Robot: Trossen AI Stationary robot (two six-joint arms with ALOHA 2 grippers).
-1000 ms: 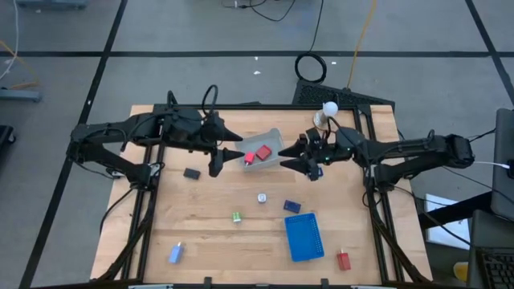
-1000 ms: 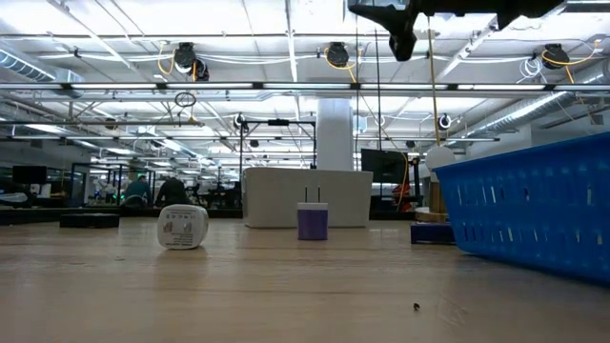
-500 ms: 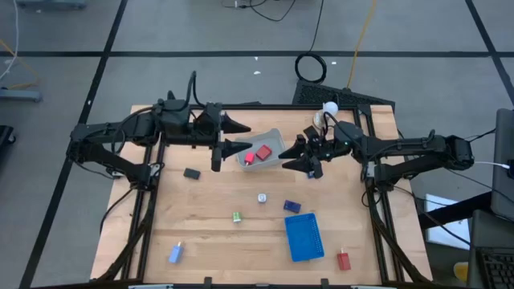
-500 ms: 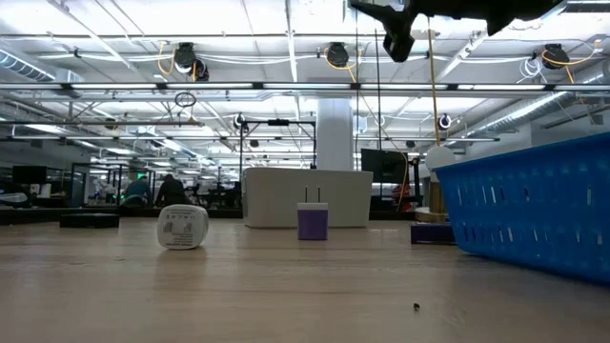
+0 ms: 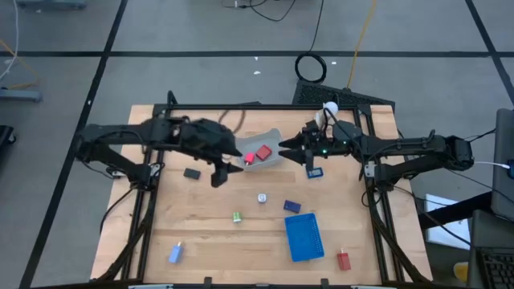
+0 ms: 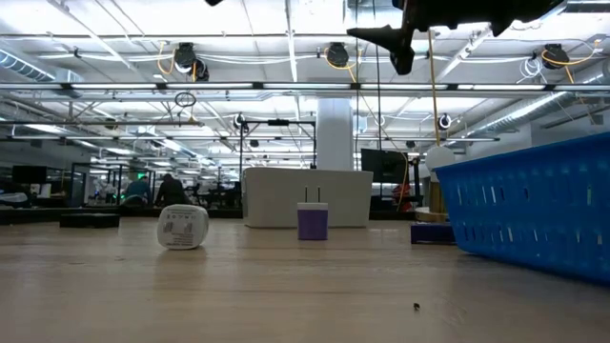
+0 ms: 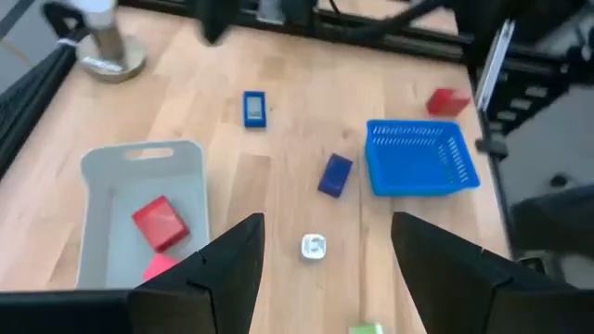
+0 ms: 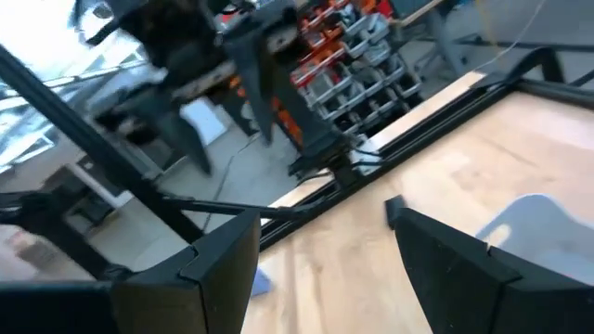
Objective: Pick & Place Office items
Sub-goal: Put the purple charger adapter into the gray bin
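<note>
Both grippers are open and hold nothing. My left gripper [image 5: 228,172] [image 7: 320,278] hovers by the near left corner of the pale bin [image 5: 269,138] [image 7: 102,199], which holds two red blocks [image 5: 255,155] [image 7: 162,223]. My right gripper [image 5: 294,155] [image 8: 339,278] [image 6: 396,43] hangs high at the bin's right end. On the table lie a light-blue piece [image 5: 315,172] [image 7: 253,108], a black piece [image 5: 191,172], a silver one [image 5: 262,197] [image 7: 314,246], a dark-blue one [image 5: 291,206] [image 7: 334,174], a green one [image 5: 237,216], another light-blue one [image 5: 175,253] and a red one [image 5: 344,259] [image 7: 449,100].
The flat blue tray [image 5: 303,237] [image 7: 418,158] [image 6: 534,205] lies toward the near right of the table. A white-topped stand [image 5: 328,111] [image 7: 107,51] sits at the far edge behind the right gripper. Bare wood spreads across the near left.
My left gripper has swung from the bin's far left side toward the near edge and turned, now beside the bin's near left corner. My right gripper has drawn toward the far edge. A light-blue piece now shows on the table where it had hovered.
</note>
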